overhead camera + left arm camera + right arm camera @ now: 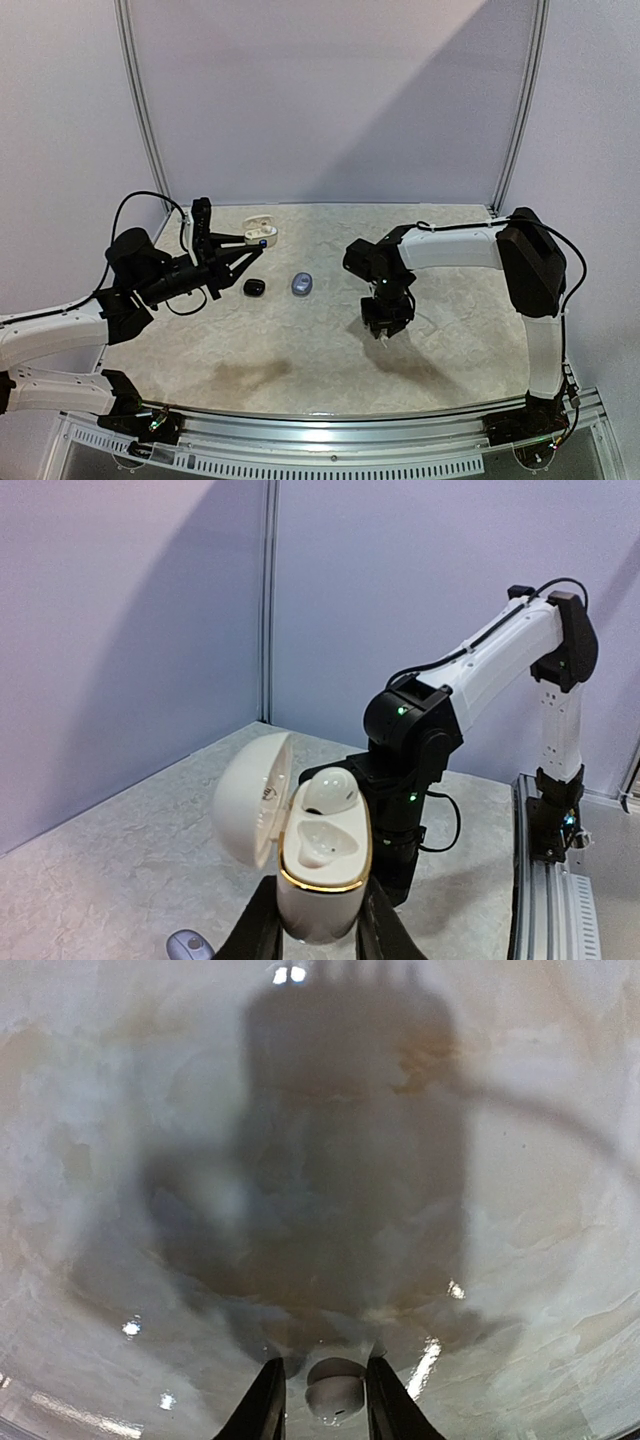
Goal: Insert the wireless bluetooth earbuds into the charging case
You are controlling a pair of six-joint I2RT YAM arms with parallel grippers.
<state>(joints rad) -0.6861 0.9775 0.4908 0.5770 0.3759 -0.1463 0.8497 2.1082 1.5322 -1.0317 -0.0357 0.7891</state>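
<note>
Gripping a white charging case [320, 880] by its lower body, the left fingers [262, 925] are closed on it from both sides and hold it upright above the surface [300, 350], at the upper left of the overhead view. The case has a gold rim, and its lid [245, 800] is swung open to the left of the wrist frame. Inside are two sockets. The farther one holds a seated earbud [330, 790], white and rounded, standing a little proud of the rim. The nearer one is an empty socket [318, 845].

The right fingers [268, 1400] point down at the surface right of centre in the overhead view. They are only narrowly apart, on either side of a loose earbud [335, 1392], white, at the bottom centre of the right wrist frame. Whether that earbud is touching the surface or raised just off it cannot be told. It is well apart from the open case.

Two more small cases lie on the surface between the arms, both shut: a black case [254, 287] just below the held one in the overhead frame, and a blue-grey case [302, 284] beside it to the right.
</note>
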